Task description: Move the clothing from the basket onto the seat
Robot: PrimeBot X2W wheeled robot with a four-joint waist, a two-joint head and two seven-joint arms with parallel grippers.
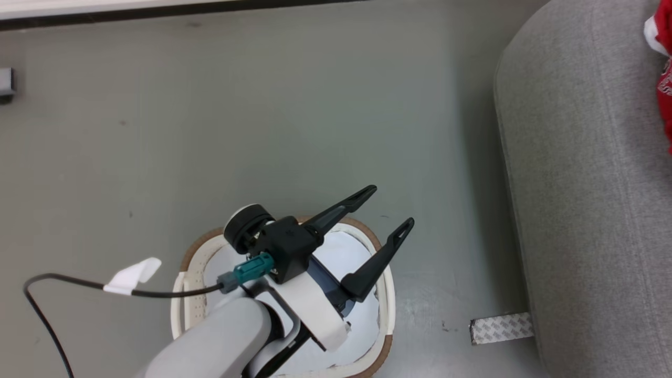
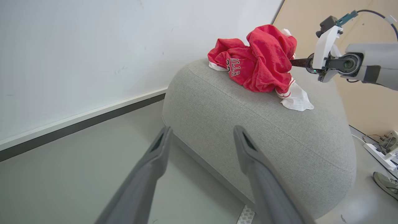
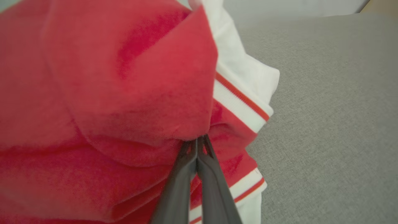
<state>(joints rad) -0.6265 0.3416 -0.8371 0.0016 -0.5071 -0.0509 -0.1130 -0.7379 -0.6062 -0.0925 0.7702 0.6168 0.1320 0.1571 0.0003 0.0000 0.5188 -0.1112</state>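
Right tool (image 3: 197, 141) is clenching on a fold of the soft red sports garments with white striped trim (image 2: 258, 62). Its fingers are pressing together and the tips are disappearing under the fold, so I am judging this a pinch, not an empty close.

The garments are lying heaped on top of the large grey woven-fabric upholstered seat (image 1: 588, 210), directly ahead of this tool's tips and touching them. The heap's long axis is appearing to run on along the fingers' line.

Left tool (image 1: 391, 206) is hanging spread and empty over the white perforated plastic laundry basket with a brown rim band (image 1: 389, 299). The basket floor, where the forearm is not covering it, is showing bare white. From this tool the garments are sitting ahead and to its right, well apart, so the right arm is far nearer.

Judgement: the task is nearing its end. The next move is calling for letting go and backing out along the fingers without dragging cloth off the rounded edge.
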